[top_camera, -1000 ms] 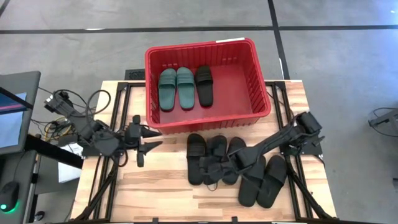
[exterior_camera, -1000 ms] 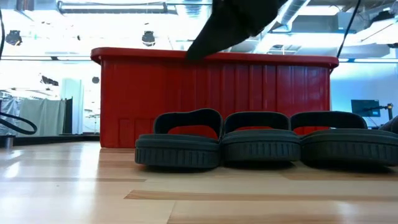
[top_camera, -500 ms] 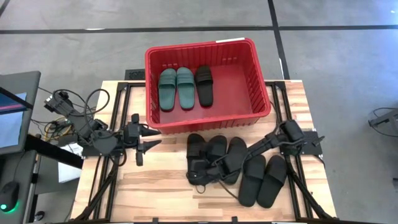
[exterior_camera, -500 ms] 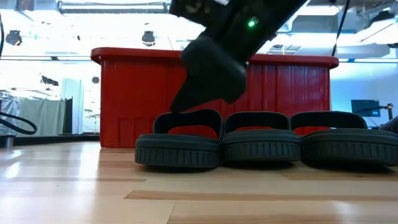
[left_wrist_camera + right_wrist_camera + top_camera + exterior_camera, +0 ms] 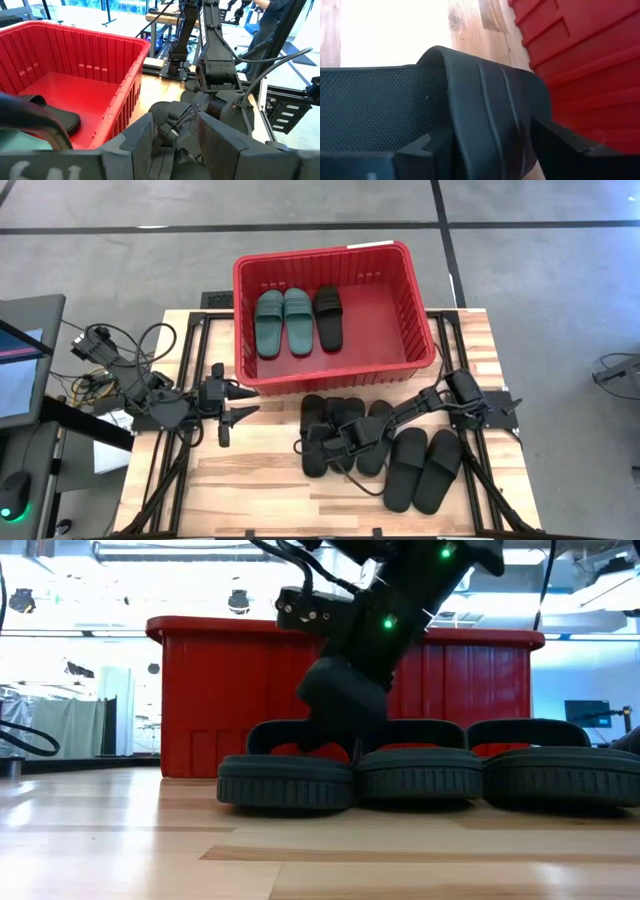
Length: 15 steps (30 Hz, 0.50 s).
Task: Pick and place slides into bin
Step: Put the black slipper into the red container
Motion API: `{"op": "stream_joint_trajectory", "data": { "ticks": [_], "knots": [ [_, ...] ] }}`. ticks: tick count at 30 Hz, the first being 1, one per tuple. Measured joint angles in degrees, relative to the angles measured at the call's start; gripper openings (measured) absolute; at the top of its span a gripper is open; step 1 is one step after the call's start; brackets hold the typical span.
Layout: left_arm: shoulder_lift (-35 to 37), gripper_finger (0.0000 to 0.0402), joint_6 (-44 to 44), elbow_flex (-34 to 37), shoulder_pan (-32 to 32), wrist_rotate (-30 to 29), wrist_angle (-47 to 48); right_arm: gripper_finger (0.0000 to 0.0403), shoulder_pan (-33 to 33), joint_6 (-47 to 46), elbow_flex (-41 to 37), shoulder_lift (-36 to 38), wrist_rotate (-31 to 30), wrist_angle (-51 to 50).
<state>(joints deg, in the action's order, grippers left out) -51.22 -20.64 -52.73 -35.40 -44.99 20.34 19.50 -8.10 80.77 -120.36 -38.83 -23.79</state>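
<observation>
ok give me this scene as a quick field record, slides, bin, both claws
bin: red bin at the table's far edge
slides in bin: three, a green pair and one black slide
slides on table: five black, a row of three by the bin's near wall, a pair nearer the right arm
right claw: right claw down at the strap of the row's leftmost slide, fingers on either side of the strap, not yet lifted
left claw: left claw open, waiting left of the row
</observation>
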Motion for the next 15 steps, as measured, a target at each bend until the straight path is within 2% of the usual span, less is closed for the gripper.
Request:
{"op": "stream_joint_trajectory", "data": {
  "ticks": [3,8,15],
  "knots": [
    [0.0,0.0141,0.0,0.0,0.0,0.0,0.0,0.0151,0.0,0.2,0.0,0.0,0.2,0.0],
    [0.0,0.0141,0.0,0.0,0.0,0.0,0.0,0.0025,0.3,1.3,0.0,0.1,0.7,0.4],
    [0.0,0.0141,0.0,0.0,0.0,-0.4,0.7,0.0008,1.3,1.2,-0.1,1.1,1.6,0.7]
  ]
}}
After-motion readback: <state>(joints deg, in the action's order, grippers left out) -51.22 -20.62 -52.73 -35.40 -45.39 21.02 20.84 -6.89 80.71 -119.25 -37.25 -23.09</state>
